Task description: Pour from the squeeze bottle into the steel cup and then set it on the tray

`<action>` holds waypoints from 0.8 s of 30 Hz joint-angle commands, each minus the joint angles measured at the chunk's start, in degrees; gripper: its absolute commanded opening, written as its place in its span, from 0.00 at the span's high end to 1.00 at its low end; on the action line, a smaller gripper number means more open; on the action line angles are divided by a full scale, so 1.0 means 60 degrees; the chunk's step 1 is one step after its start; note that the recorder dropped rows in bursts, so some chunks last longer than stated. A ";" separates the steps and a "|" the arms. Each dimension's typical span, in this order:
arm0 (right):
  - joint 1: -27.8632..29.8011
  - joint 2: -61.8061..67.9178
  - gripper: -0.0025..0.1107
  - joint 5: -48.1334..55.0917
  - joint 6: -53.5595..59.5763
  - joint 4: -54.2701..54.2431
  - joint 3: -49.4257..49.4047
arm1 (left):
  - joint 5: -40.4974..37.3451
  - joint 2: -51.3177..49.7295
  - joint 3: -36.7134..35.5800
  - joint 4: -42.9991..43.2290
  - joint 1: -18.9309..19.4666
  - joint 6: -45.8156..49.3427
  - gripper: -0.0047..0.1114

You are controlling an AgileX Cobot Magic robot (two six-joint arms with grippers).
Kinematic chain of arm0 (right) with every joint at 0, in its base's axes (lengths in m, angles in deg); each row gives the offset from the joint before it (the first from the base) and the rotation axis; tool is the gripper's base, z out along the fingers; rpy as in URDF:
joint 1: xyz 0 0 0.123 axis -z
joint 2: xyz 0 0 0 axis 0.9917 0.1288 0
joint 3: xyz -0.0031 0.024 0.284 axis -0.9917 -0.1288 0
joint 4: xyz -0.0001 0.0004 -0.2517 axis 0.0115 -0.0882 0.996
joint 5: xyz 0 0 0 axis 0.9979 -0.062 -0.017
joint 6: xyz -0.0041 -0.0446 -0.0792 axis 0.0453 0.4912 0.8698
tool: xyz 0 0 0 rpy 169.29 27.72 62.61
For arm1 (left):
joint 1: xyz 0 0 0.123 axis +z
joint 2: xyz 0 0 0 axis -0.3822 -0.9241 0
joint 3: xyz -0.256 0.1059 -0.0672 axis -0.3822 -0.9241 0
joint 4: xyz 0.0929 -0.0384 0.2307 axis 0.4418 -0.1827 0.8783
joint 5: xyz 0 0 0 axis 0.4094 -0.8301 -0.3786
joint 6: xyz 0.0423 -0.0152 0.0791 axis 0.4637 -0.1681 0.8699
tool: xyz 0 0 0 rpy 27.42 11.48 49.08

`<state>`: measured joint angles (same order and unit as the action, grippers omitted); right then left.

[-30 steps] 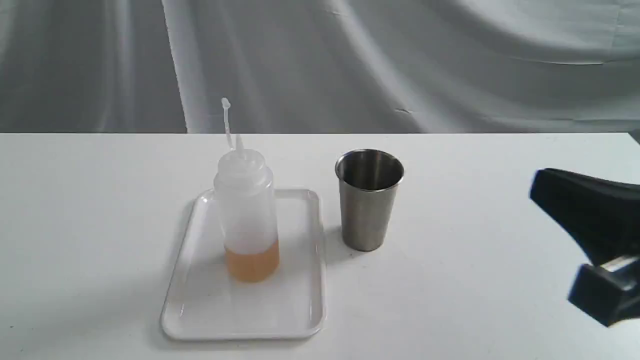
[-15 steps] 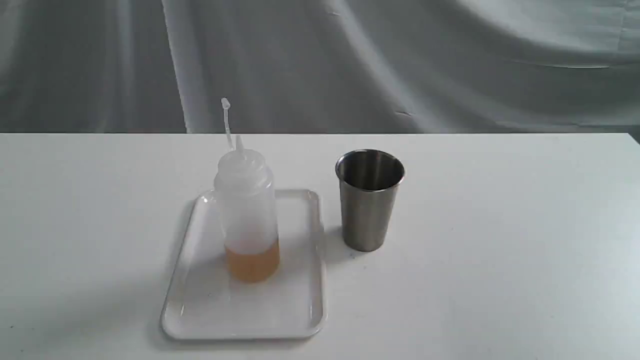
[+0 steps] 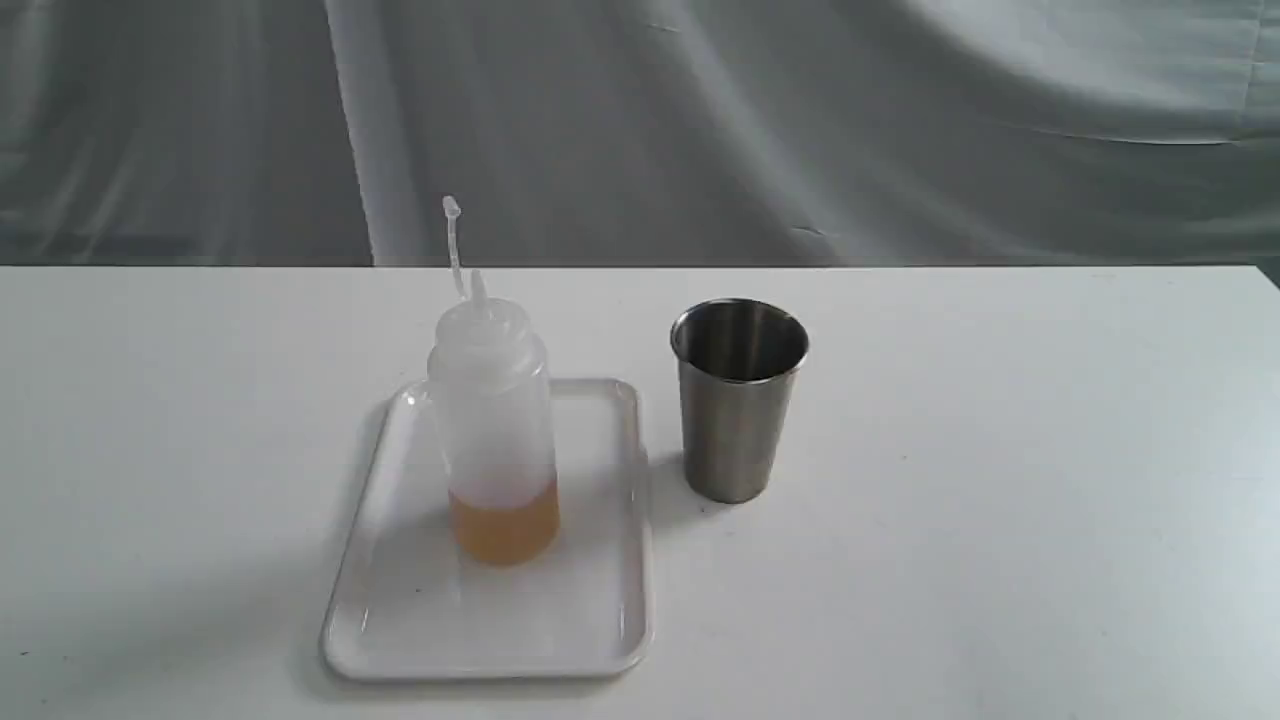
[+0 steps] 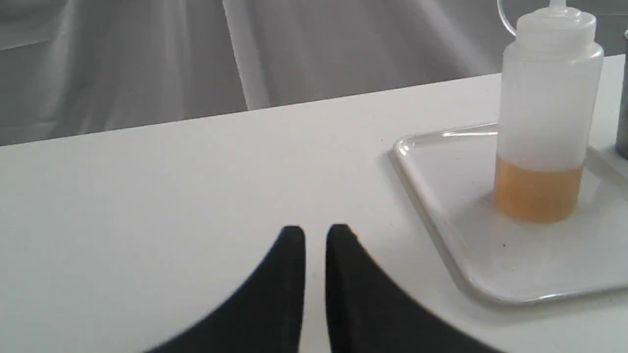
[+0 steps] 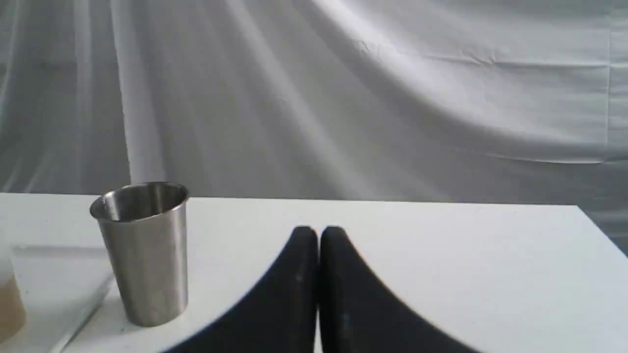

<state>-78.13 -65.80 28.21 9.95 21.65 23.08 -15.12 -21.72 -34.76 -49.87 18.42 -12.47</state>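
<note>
The left gripper (image 4: 315,234), jaws nearly together and empty, sits left of the tray (image 3: 400,640), where the squeeze bottle (image 3: 495,430) stands upright. Right of it, just beside the tray, stands the steel cup (image 3: 738,400). Farther right, the right gripper (image 5: 319,234) is closed on nothing; the left arm looks nearer the bottle.

White table (image 3: 1000,450): tray (image 3: 600,620) and upright steel cup (image 3: 735,430) rest directly on it, just beside each other, apart
</note>
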 commanded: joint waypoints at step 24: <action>0.0035 -0.1923 0.98 0.4183 0.0087 -0.0009 -0.0054 | 0.0062 0.0047 -0.0042 0.0005 -0.0029 -0.0016 0.89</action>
<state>-78.05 -76.98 51.50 10.17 21.65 22.99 -15.12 -21.72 -34.76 -49.87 18.42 -12.47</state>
